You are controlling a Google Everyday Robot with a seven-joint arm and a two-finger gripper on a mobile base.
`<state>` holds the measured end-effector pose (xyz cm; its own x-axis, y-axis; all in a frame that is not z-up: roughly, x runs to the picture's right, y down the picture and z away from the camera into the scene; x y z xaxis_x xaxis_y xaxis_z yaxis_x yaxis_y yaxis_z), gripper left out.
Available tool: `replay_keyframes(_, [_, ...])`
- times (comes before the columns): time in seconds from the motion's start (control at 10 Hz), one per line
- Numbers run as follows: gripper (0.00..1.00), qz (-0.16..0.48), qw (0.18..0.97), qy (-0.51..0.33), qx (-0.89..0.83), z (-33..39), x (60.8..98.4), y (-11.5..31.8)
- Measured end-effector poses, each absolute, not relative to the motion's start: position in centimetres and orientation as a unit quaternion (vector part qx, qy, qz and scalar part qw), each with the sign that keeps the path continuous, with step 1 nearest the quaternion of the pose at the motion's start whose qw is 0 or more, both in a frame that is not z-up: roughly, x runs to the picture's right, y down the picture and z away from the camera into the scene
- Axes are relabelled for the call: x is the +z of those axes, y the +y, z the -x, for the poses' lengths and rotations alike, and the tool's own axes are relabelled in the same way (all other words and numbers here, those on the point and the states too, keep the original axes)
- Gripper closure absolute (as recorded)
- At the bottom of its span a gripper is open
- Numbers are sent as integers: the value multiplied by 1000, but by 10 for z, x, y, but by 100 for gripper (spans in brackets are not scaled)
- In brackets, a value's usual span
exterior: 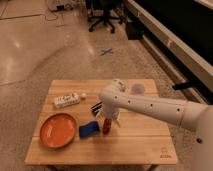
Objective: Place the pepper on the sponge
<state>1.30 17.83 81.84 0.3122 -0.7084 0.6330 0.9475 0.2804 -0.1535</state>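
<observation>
Pepper (106, 125) at end effector (111, 118), beside sponge (88, 130)

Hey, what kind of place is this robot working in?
Probably an office or lab: a polished floor with a blue tape cross, a rolling office chair, and a small wooden table. The gripper is at the pepper, beside the sponge.

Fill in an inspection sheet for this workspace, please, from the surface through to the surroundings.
Surface: wooden table, standing on a speckled floor.
Job's things: pepper lies on the table just right of the sponge, not on it.
Clutter: orange plate, white bottle, striped black bar.
Grippers: gripper low at the pepper.
Cables: what look like cords on the far floor.
Surroundings: office chair, blue cross on the floor.
</observation>
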Motion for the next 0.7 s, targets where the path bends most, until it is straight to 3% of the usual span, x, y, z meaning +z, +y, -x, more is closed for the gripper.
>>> replay_keyframes(0.2, [21,270,767,-224,-537,-17,830,181])
replay_keyframes(0.5, [44,278,767,-219,-535,-17,842,183])
replay_keyframes(0.7, [65,281,765,-216,-537,-16,846,184])
